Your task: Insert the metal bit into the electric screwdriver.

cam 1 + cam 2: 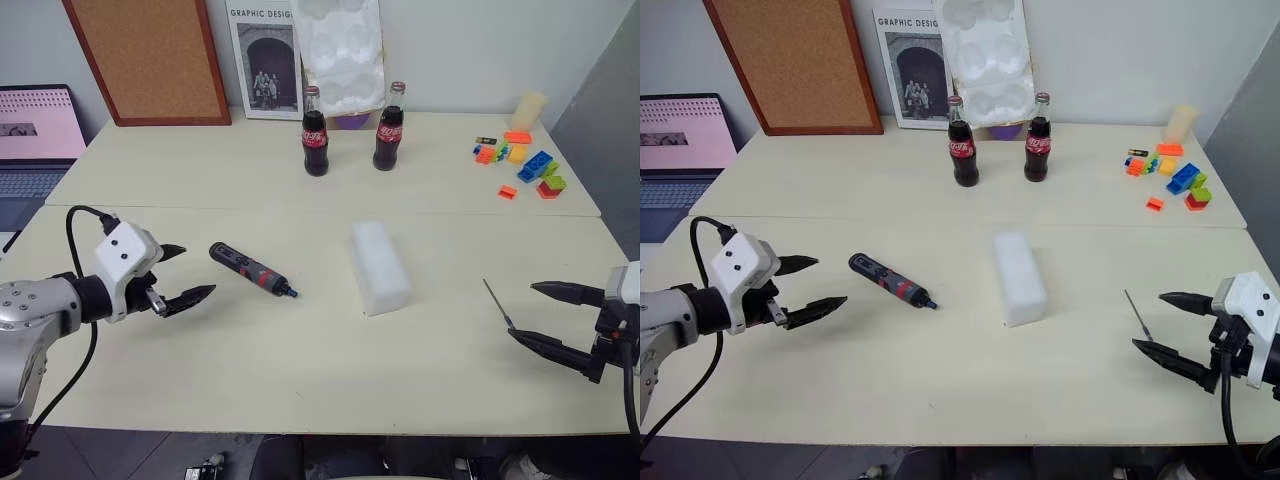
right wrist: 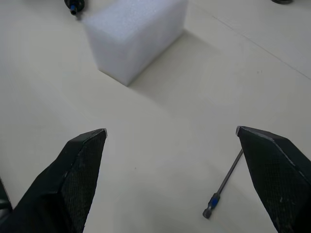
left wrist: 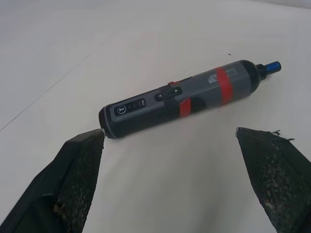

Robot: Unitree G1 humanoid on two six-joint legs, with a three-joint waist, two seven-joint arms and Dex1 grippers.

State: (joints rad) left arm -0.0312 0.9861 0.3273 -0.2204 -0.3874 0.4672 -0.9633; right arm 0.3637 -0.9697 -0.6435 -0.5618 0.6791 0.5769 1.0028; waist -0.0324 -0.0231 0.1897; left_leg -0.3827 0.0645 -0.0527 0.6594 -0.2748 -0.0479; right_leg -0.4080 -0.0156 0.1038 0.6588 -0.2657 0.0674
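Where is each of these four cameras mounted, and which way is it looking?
Both eye views: on the head, looking down over the table; both arms show.
Left wrist: looks along its open fingers at the electric screwdriver.
Right wrist: looks along its open fingers at the metal bit and foam block.
Shared: screwdriver, bit, block.

The screwdriver point(image 1: 252, 271) lies flat on the surface, left of centre: a dark grey barrel with red bands, its blue tip pointing right and toward the near edge. The bit point(image 1: 497, 304), a thin dark rod, lies well apart at the right.
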